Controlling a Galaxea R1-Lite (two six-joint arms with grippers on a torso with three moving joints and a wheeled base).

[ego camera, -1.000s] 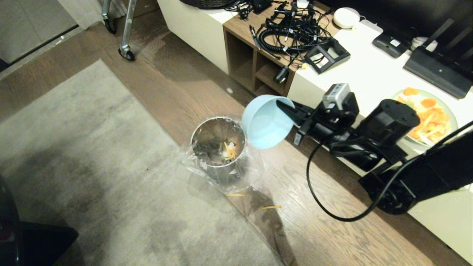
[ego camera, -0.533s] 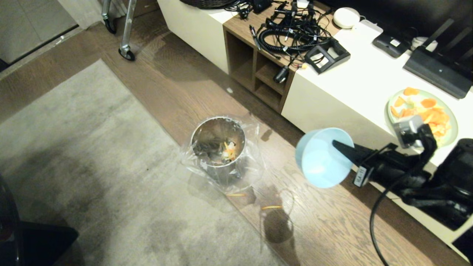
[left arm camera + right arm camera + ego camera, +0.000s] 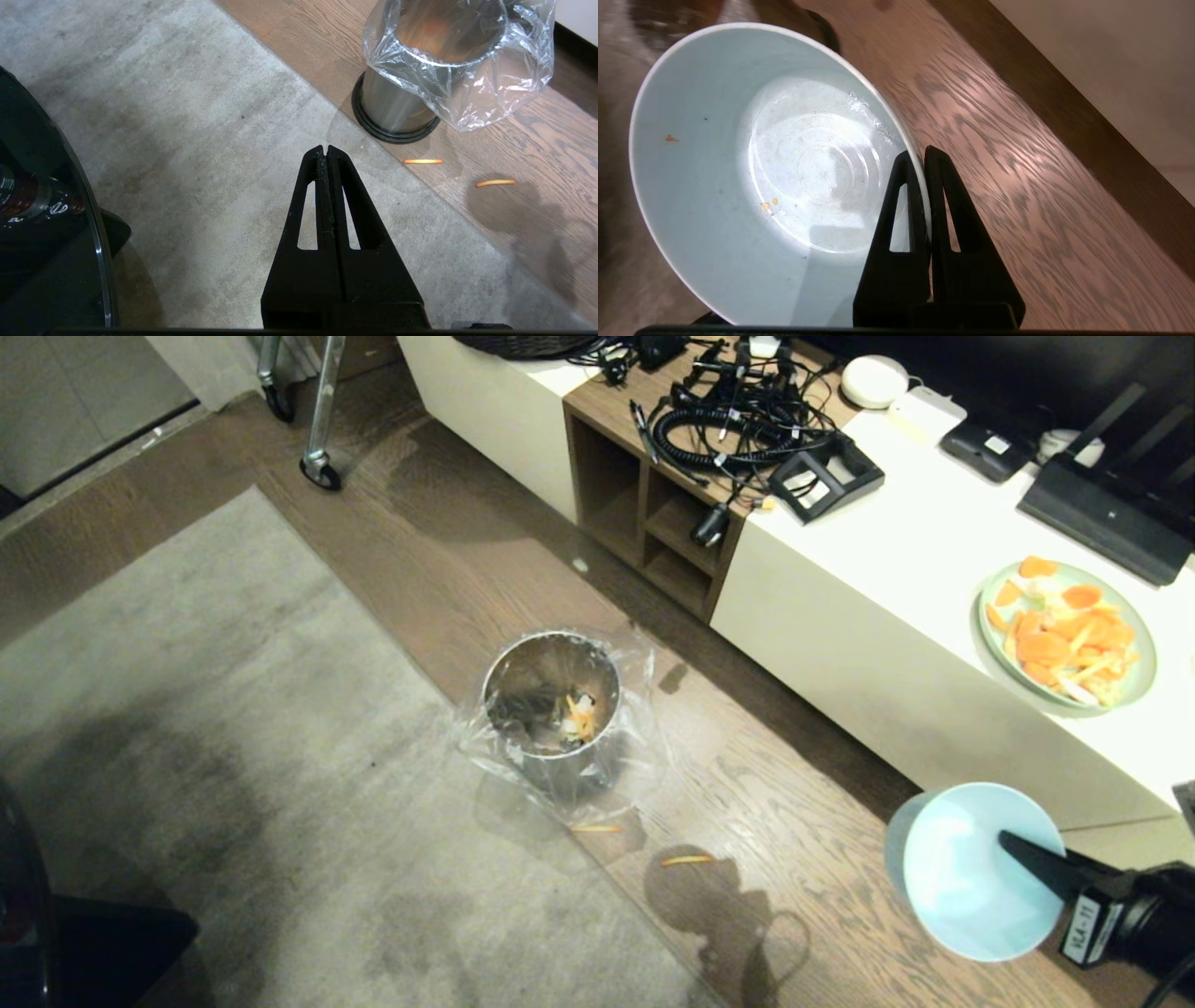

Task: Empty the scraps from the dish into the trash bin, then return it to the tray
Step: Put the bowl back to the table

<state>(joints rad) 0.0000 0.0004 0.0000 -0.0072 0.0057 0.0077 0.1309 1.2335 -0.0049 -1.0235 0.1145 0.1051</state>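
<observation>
Low at the right edge of the head view, the right gripper (image 3: 1013, 845) pinches the rim of the dish (image 3: 971, 877), one finger inside the wall and the other outside, the two drawn almost together with only the thin wall between them. Tipped on its side, the dish hangs above the wooden floor (image 3: 803, 859) with its opening facing up and back toward the gripper's body. From the right wrist view the dish (image 3: 738, 177) looks nearly bare, with just a few tiny orange specks clinging to its inner wall.

Well apart from this gripper, the trash bin (image 3: 551, 709) stands on the floor at the edge of the grey rug (image 3: 233, 756), its clear liner bag draped over the rim. Some scraps (image 3: 579, 714) lie inside it. Two thin orange strips (image 3: 686, 861) rest on the floor between the bin and the held dish.

Parked above the rug, the left gripper (image 3: 326, 151) has its fingers pressed together on nothing, with the bin near and beyond its tips.

Beyond the right gripper, a white surface (image 3: 896, 551) carries a green plate (image 3: 1130, 695) heaped with orange pieces.
</observation>
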